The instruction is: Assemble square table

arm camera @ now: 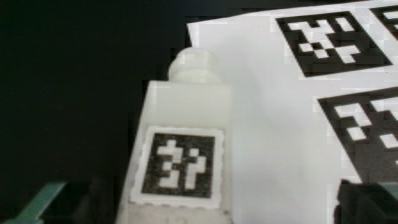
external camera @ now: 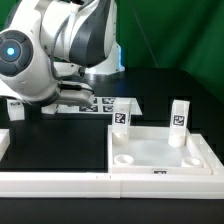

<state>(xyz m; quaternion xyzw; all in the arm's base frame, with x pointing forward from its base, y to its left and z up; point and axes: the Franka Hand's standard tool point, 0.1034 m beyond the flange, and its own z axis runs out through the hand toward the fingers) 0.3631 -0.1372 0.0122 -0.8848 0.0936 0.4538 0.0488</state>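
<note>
The white square tabletop [external camera: 160,152] lies at the exterior view's right, rim up, tag on its front edge. Two white tagged legs stand upright in its far corners, one [external camera: 122,115] on the left and one [external camera: 179,114] on the right. Its two near corner sockets are empty. In the wrist view another white leg [arm camera: 178,150] with a tag lies on the black table, partly over the marker board [arm camera: 294,95]. My gripper [arm camera: 208,207] is open above this leg, its dark fingertips [arm camera: 43,205] wide on either side. In the exterior view the gripper [external camera: 72,99] is low behind the arm.
The marker board [external camera: 100,103] lies behind the tabletop. A further white tagged leg [external camera: 17,108] stands at the exterior view's far left. Long white border rails [external camera: 55,181] run along the front and left edges.
</note>
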